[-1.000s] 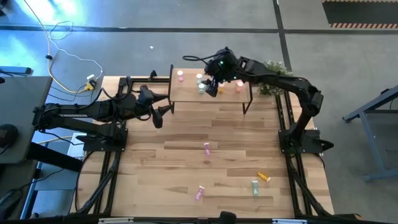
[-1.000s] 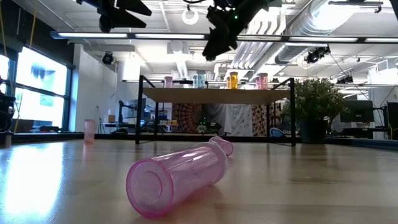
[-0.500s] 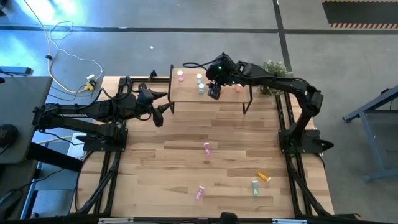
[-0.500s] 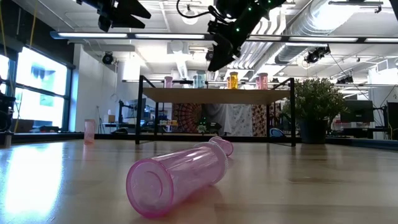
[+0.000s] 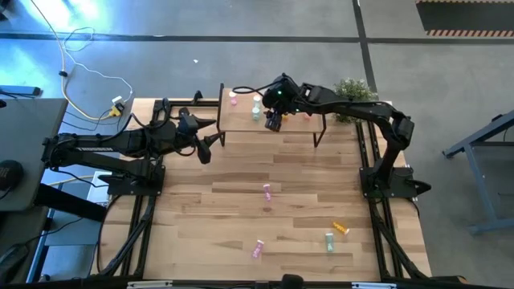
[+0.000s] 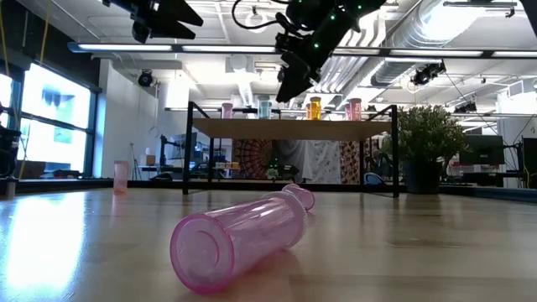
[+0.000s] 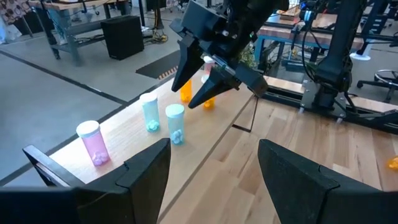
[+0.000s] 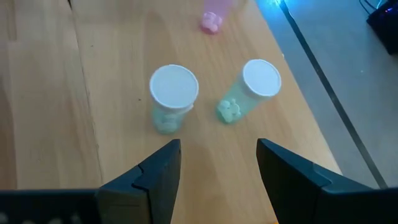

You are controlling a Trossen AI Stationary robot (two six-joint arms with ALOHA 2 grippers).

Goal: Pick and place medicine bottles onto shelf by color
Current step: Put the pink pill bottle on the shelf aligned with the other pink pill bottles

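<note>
The shelf (image 5: 273, 122) stands at the table's far edge. On its top stand two pink bottles (image 7: 92, 142), two pale green bottles (image 8: 174, 93) (image 8: 255, 87) and orange bottles (image 7: 185, 92). My right gripper (image 8: 217, 180) hovers open above the shelf top, just to the right of the two green bottles, with nothing between its fingers. My left gripper (image 7: 214, 186) waits open off the shelf's left end, raised above the table. More bottles rest on the table: pink (image 5: 267, 191), pink (image 5: 258, 249), green (image 5: 329, 241) and orange (image 5: 341, 229).
A small potted plant (image 5: 353, 88) stands at the shelf's right end. In the low view a pink bottle (image 6: 243, 239) lies on its side close to the camera, and another (image 6: 122, 176) stands at the far left. Bare tabletop lies between the shelf and the loose bottles.
My right gripper has sunk a little toward the shelf top, staying open. The nearer green bottle on the shelf has shifted a little to the left.
</note>
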